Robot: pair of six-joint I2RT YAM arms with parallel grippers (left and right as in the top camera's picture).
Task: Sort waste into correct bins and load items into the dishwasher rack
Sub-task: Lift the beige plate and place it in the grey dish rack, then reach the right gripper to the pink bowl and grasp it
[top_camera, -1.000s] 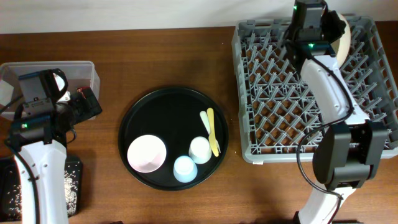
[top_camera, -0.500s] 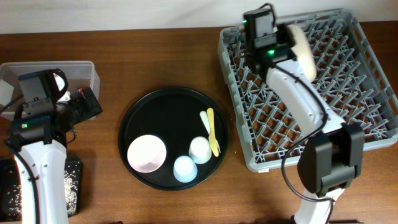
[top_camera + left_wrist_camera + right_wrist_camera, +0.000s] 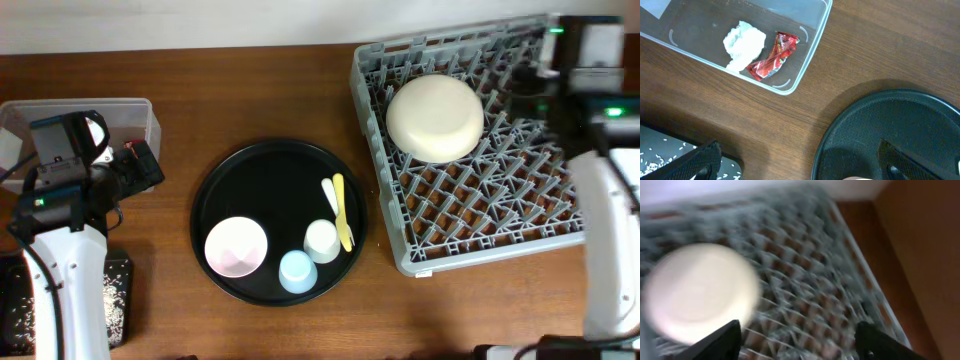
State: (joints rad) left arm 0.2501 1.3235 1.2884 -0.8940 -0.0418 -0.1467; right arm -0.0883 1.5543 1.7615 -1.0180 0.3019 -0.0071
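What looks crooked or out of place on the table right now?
The dishwasher rack sits askew, its edges slanted rather than square to the table. The large cream bowl lies base-up across the pegs near the rack's far edge. Nothing looks spilled or broken.

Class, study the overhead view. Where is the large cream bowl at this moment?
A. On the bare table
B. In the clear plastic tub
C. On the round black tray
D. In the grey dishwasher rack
D: the large cream bowl rests on the pegs in the far left part of the grey dishwasher rack.
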